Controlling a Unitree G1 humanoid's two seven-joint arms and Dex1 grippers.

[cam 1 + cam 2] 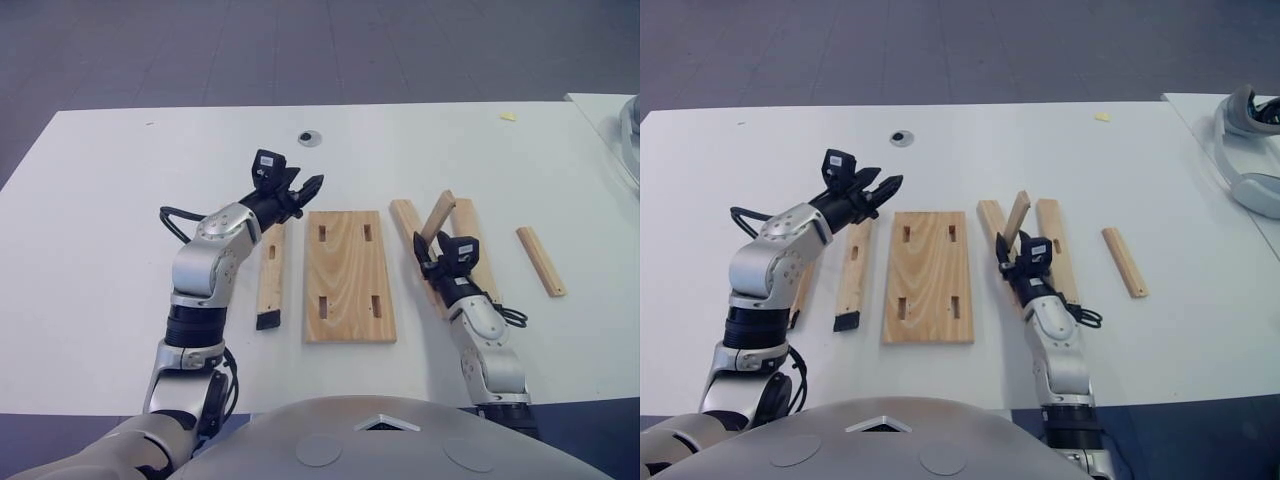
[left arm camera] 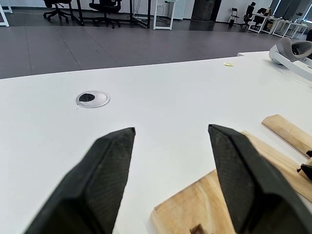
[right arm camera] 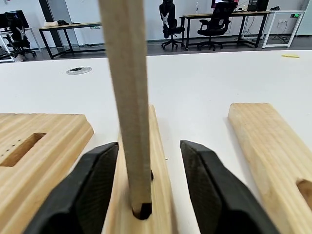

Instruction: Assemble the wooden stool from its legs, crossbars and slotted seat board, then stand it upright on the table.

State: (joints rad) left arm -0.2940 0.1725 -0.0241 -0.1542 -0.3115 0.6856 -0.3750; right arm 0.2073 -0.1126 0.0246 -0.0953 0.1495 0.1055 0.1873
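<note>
Wooden crossbar (image 3: 127, 97) sits slotted in leg (image 3: 160, 185) between spread right gripper (image 3: 148, 145); left gripper (image 2: 171, 129) spread.

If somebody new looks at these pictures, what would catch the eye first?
The slotted seat board lies flat in the middle of the white table. To its right, a thin crossbar stands tilted out of a slot in a flat leg, between the open fingers of the right gripper. The left gripper hangs open above the table by the board's far left corner.

white table (image 1: 120, 180) | dark grey floor (image 1: 300, 50) | black office chairs (image 3: 168, 19) | desks (image 3: 273, 13) behind
</note>
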